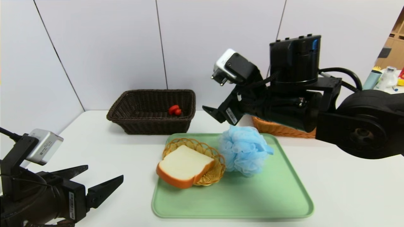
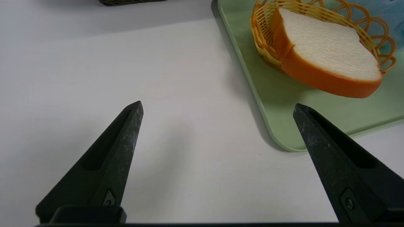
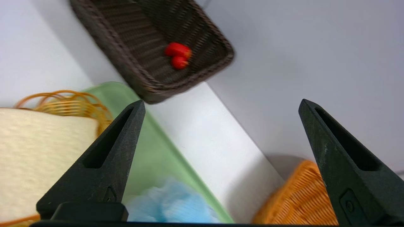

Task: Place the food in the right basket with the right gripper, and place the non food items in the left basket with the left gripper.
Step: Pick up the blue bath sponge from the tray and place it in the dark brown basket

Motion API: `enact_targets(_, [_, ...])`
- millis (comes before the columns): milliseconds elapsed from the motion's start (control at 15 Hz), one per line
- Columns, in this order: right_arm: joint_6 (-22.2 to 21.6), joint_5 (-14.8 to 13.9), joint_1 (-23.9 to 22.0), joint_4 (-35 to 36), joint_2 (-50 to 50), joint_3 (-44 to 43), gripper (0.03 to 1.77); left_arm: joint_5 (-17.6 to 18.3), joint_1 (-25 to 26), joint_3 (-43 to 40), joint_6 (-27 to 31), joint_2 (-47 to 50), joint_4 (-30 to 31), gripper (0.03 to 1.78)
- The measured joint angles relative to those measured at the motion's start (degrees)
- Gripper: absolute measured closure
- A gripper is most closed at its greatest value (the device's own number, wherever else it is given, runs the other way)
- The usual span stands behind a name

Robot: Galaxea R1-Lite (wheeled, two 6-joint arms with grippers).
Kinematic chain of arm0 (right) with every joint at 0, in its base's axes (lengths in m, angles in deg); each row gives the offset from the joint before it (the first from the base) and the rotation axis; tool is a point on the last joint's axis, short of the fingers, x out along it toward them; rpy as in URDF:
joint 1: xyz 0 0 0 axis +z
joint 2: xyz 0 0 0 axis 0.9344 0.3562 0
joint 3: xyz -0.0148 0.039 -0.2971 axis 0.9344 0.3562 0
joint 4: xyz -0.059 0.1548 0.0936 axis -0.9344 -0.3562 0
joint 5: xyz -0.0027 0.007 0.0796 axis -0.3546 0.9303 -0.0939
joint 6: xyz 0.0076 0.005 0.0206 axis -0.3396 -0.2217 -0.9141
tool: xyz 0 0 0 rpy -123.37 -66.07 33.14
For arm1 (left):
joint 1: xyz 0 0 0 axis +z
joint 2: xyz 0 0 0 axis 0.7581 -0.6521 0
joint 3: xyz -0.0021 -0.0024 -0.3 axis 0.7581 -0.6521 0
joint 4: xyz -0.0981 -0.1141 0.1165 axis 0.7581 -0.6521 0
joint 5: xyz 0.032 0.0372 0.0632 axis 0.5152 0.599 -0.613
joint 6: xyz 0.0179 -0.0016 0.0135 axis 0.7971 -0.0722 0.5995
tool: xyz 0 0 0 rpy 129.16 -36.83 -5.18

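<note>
The slice of white toy bread (image 1: 184,166) lies in a small yellow wire basket (image 1: 214,157) on the green tray (image 1: 277,195), mid-bench. The right tool (image 3: 221,107) hangs wide open and empty above; it should come down over the bread's crust and squeeze gently. The left tool (image 2: 217,108) waits open by the bench's near left corner.

head: high, looking forward and down over the counter (image 1: 347,189) and tray (image 1: 284,195) | left wrist: low, close to the counter, facing the bread (image 2: 328,53) | right wrist: raised, facing the dark basket (image 3: 151,41) | shared: bread, tray in all views; dark basket in head and right wrist
</note>
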Motion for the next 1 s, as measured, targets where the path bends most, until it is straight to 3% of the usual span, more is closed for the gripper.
enact_targets(267, [1.2, -0.8, -3.0, -0.2, -3.1, 2.5, 0.11, 0.1, 0.0, 0.0, 0.0, 0.0, 0.0, 0.12])
enact_targets(600, [1.7, -6.3, -4.9, -0.8, -5.4, 6.7, 0.11, 0.3, 0.0, 0.1, 0.0, 0.0, -0.1, 0.12])
enact_targets(1000, [-1.3, -7.2, -5.1, -4.6, -7.3, 8.7, 0.11, 0.3, -0.7, -0.3, 0.0, 0.0, -0.1, 0.12])
